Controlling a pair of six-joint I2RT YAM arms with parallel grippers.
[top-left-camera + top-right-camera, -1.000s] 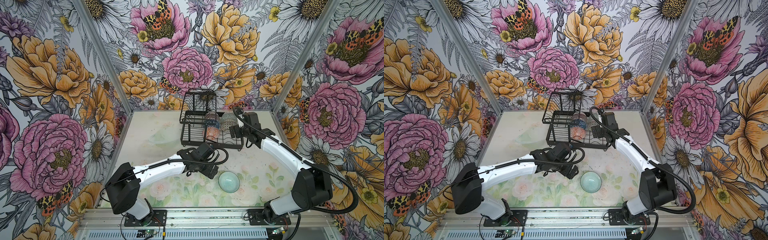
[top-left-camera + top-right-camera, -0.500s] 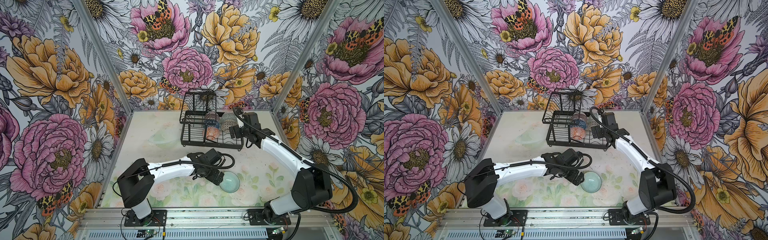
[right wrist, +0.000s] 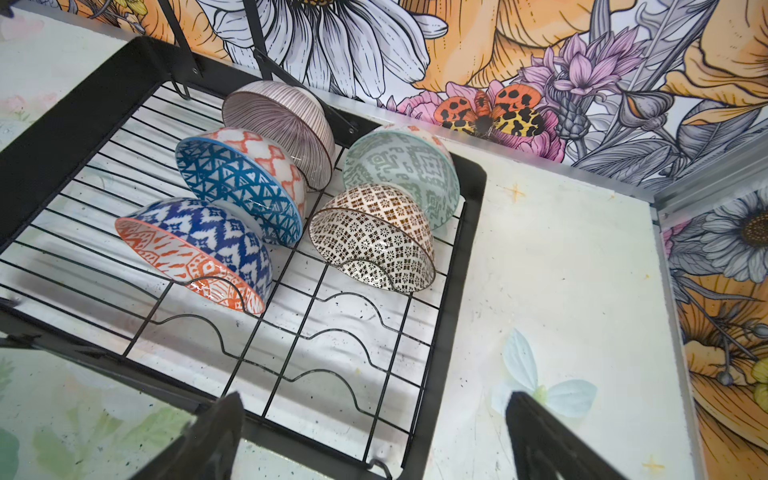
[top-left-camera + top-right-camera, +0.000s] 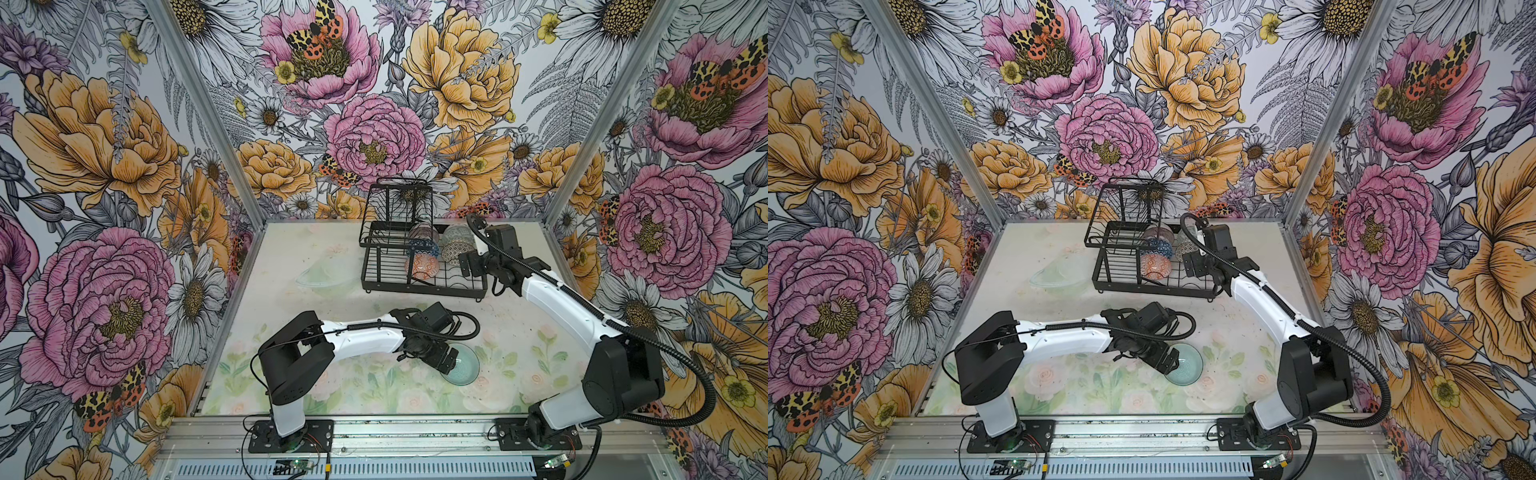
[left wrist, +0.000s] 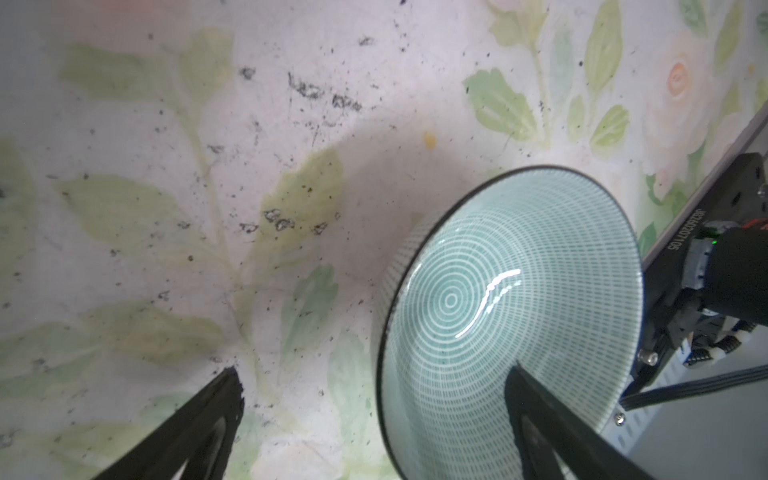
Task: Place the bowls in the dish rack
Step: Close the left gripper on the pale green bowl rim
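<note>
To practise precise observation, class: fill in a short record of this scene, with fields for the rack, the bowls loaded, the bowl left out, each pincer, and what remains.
Dish rack: black wire, at the table's far side
Bowls loaded: five, tilted on edge: striped, blue-triangled, orange-lined, dotted, grey-green
Bowl left out: pale teal bowl, upright on the table, nearer the robot
Left pincer: open, astride the teal bowl's rim
Right pincer: open, empty, over the rack's edge
Remaining: one bowl to load
</note>
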